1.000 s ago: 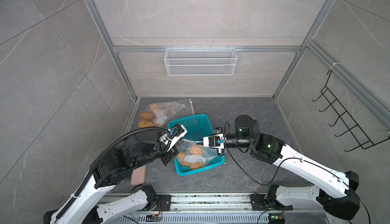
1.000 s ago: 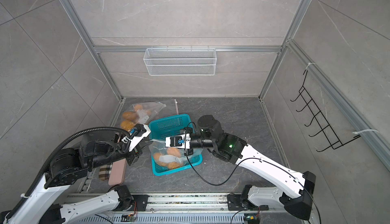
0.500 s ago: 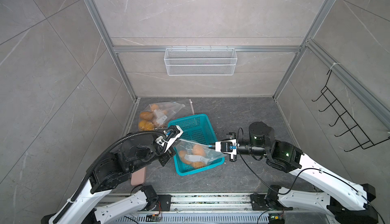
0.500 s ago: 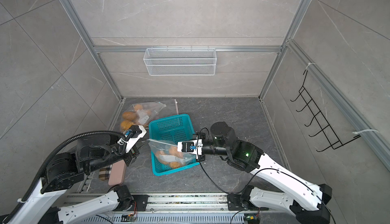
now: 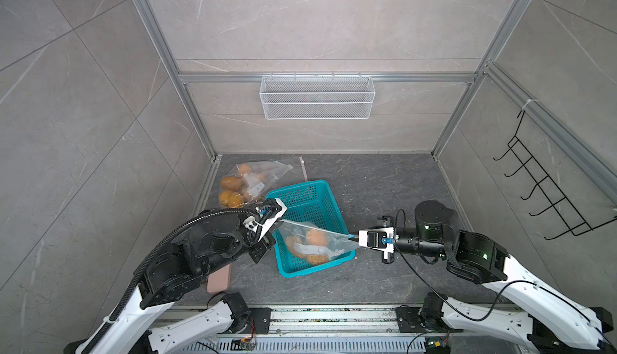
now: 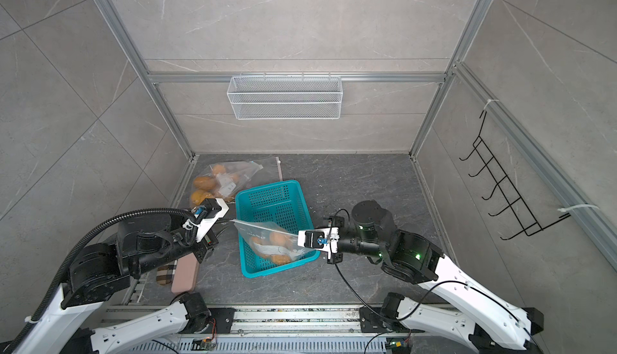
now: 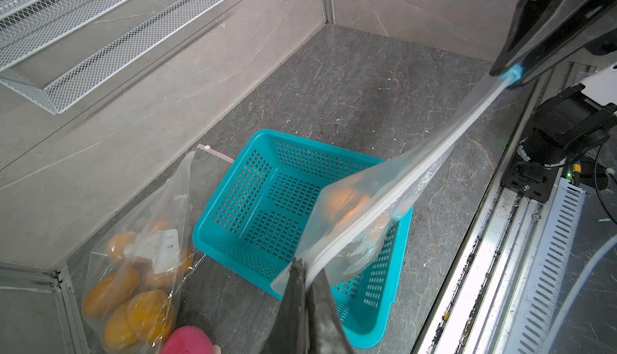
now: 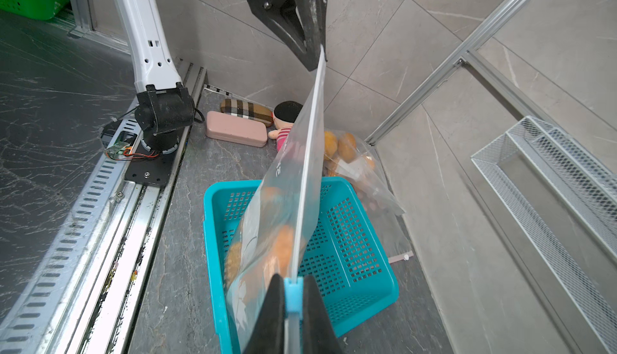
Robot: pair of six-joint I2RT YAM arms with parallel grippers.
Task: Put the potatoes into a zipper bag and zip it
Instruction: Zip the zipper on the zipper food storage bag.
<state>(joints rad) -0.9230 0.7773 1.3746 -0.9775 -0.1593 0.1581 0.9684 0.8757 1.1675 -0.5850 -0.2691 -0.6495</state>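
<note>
Potatoes (image 5: pixel 312 237), at least 2, orange-tan and blurred, inside a clear zipper bag (image 5: pixel 334 239) hanging low into the near half of the teal basket (image 5: pixel 300 270). Bag's top edge pulled taut in a straight line above the basket, the zip strip looking closed along its length in both wrist views.

Left gripper (image 7: pixel 305 265) clamped tight on 1 corner of that top edge, above the basket's left rim; forearm angled up from the near-left base. Right gripper (image 8: pixel 293 282) pinched on the blue slider (image 8: pixel 293 297) at the opposite corner, just past the basket's right rim; wrist level, arm stretched in from the near-right base, green light on the elbow.

Second clear bag (image 5: pixel 250 182) with more potatoes and a white label, flat on the floor against the basket's far-left corner. Pink case (image 6: pixel 183 274) near-left of the basket, plaid case (image 6: pixel 165 274) just beside it, a small doll (image 8: pixel 283 125) touching both in the right wrist view.

Dark grey veined stone floor (image 5: pixel 384 182) under the basket. Metal rail (image 5: pixel 334 319) with both arm bases along the near edge. Grey tiled walls in an aluminium frame on 3 sides; white wire shelf (image 5: pixel 317 102) on the wall beyond the basket, black hook rack (image 5: pixel 541 198) on the wall to its right.
</note>
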